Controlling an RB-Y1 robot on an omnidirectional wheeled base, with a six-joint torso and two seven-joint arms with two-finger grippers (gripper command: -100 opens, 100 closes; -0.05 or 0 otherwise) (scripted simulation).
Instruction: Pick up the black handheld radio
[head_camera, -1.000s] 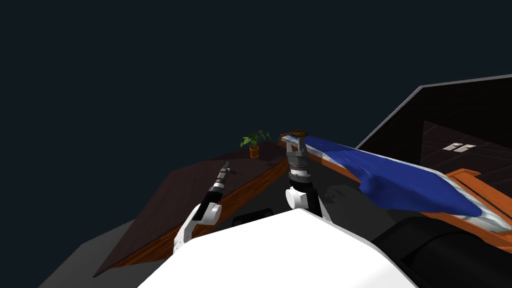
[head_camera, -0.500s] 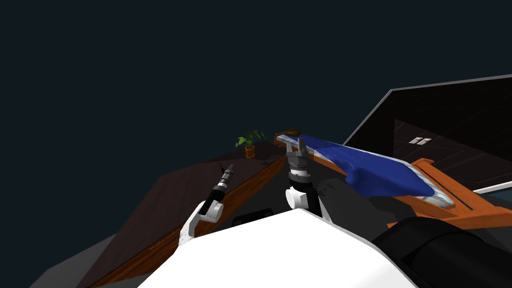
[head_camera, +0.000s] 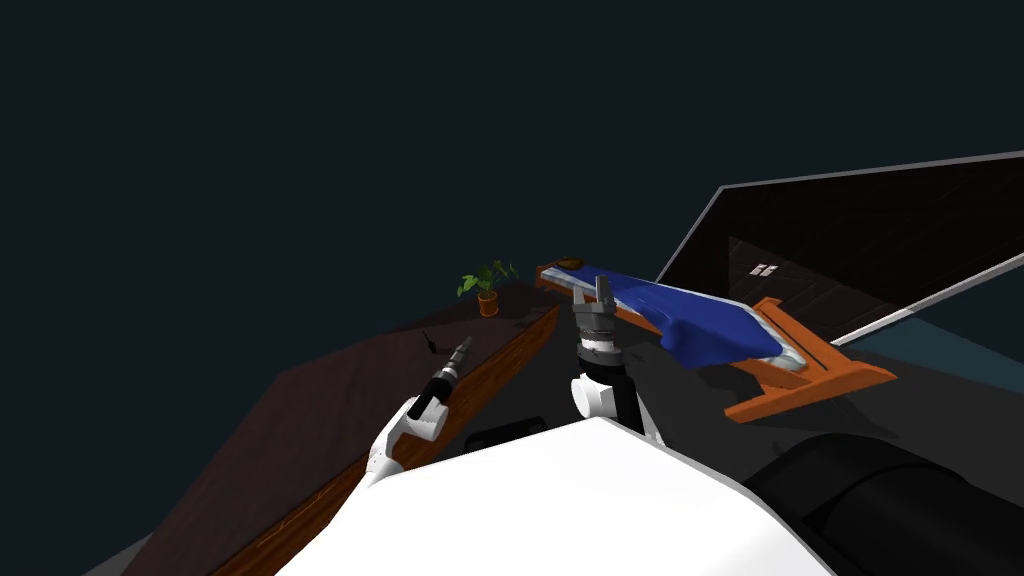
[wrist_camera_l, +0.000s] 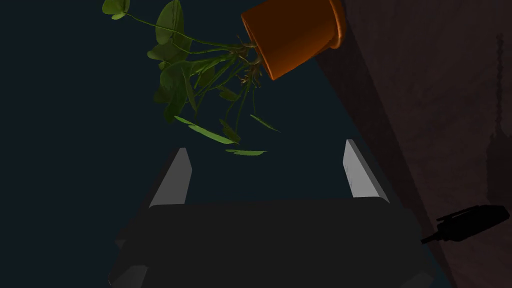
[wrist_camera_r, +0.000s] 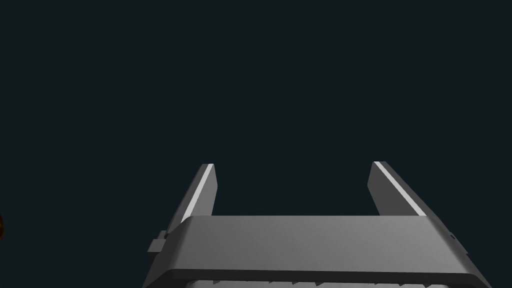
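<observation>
The black handheld radio lies on a dark table top, small, with its aerial sticking out. In the left wrist view the radio rests on that surface off to the side of my left gripper, which is open and holds nothing. In the head view the left gripper hovers over the table's wooden edge, just right of the radio. My right gripper is raised in front of me, and the right gripper stands open and empty.
A potted plant in an orange pot stands at the table's far end, ahead of the left gripper. A bed with a blue cover on an orange frame lies to the right. A dark wall rises behind.
The whole head view has slid left, so I have turned. The radio has come into fuller sight on the table, and my left arm has shifted a little to the right.
</observation>
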